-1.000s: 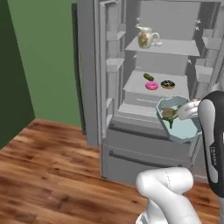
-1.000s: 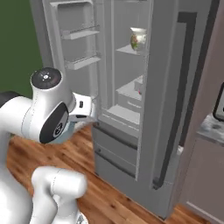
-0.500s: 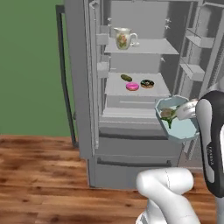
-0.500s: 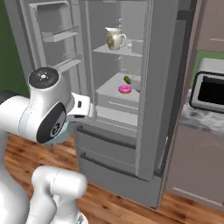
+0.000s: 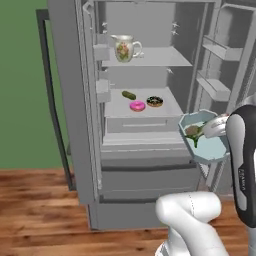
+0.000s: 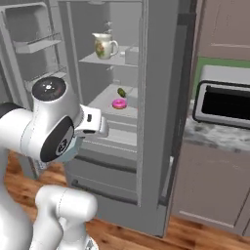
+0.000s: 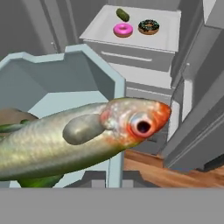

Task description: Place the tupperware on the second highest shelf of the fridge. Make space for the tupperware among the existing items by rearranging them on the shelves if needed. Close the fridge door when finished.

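Fridge doors stand open. On the left, the jug sits alone on one shelf, with the pickle, pink donut and chocolate donut a shelf lower. To the right, the claw is clamped on the tupperware, held well short of the shelves. Placing it and closing the door remain.

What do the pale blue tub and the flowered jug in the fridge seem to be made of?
The tub looks like thin opaque plastic: its pale teal walls let nothing show through. The jug looks like glazed ceramic, cream and smooth with a painted floral motif, though being rendered leaves that open.
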